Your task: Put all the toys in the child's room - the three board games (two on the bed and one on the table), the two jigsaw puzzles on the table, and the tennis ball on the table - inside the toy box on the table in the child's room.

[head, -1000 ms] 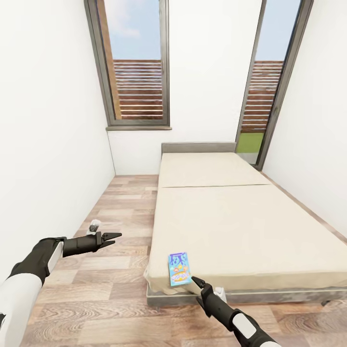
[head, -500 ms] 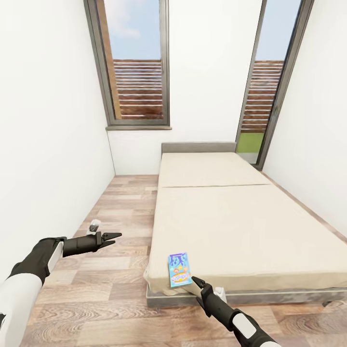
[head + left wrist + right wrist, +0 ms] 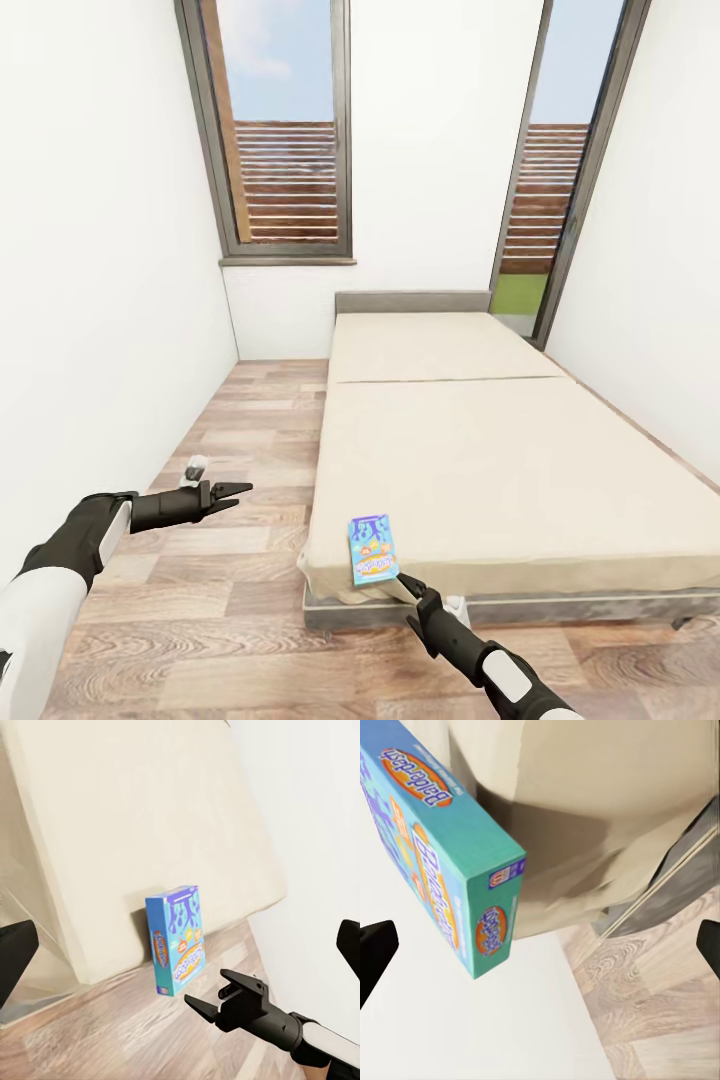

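Blue board game (image 3: pixel 372 548) lying flat at the near corner of the bed (image 3: pixel 520 470), its near end just past the mattress edge, overhanging the floor. Right gripper (image 3: pixel 408 584) just beside that end, fingers apart and not yet touching the box (in the right wrist view the box end (image 3: pixel 484 922) sits between the two dark fingertips, still clear of both). Left gripper (image 3: pixel 232 491) idle over the wooden floor (image 3: pixel 230 600), well apart from the bed, fingers slightly apart, holding nothing.

To grasp well: ease forward so the fingers straddle the thin end squarely, then close firmly; a skewed approach would probably push the box along the mattress. Open floor left of the bed for backing out and turning; wall (image 3: pixel 100 300) near on the left, so modest swing room only.
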Controlling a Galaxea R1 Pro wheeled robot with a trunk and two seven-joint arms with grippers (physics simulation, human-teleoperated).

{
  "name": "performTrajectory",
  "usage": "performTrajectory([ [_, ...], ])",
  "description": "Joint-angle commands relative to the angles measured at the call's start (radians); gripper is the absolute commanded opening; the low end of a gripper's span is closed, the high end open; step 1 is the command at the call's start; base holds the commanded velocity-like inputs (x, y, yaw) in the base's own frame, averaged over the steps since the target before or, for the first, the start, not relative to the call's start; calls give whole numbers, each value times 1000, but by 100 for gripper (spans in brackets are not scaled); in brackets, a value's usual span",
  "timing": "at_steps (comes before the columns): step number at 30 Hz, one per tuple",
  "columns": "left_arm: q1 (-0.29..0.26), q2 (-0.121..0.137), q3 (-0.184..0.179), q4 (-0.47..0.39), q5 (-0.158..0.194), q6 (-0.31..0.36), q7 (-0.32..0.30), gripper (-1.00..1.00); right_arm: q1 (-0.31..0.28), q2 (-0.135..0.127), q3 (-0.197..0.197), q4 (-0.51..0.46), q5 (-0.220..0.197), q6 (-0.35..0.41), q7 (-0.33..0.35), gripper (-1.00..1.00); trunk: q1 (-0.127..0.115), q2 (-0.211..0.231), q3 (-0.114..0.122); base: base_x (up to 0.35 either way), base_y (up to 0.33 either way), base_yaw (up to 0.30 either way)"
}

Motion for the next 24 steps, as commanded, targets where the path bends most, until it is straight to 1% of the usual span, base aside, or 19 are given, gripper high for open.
performTrajectory([
  [1, -1, 0, 2, 0, 0, 10, -3, 100, 0, 0, -4, -1, -6, 8, 0, 100, 4, -8, -4, 0, 0, 0],
  [5, -1, 0, 3, 0, 0, 10, -3, 100, 0, 0, -4, -1, -6, 8, 0, 100, 19, -36, -17, 0, 0, 0],
  [24, -1, 0, 3, 0, -1, 10, -3, 100, 0, 0, -4, -1, -6, 7, 3, 100, 19, -36, -17, 0, 0, 0],
])
